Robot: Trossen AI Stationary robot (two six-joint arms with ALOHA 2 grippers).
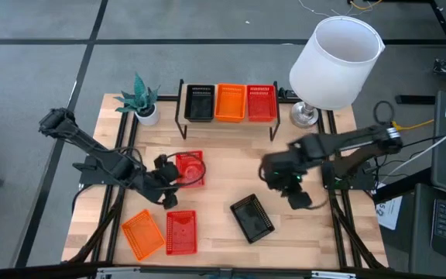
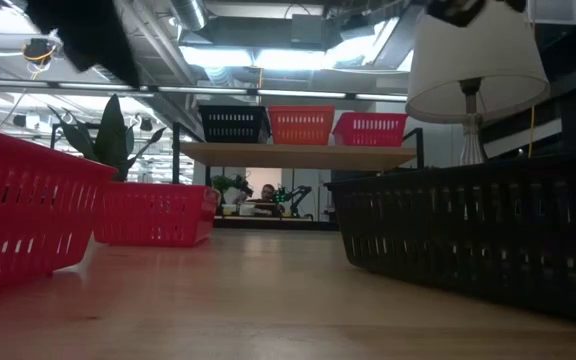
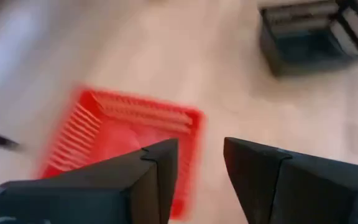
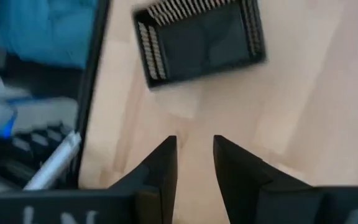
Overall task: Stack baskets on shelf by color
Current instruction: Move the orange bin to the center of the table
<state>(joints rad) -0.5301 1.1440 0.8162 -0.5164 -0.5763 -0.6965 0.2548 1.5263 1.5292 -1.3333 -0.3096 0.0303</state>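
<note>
Shelf (image 1: 227,124) at twelve o'clock holds your black, orange and red baskets (image 1: 229,102). Left gripper (image 1: 166,186), empty and parted, hangs beside a red basket (image 1: 190,168); right gripper (image 1: 299,199), parted, near a black basket (image 1: 252,218).

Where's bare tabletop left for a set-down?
Widest bare patch: mid-table, below the shelf, between the red basket at the left gripper and the right gripper. Smaller gap between the front red basket and the black basket. Front-left is crowded, with the orange basket. The shelf top is full.
</note>
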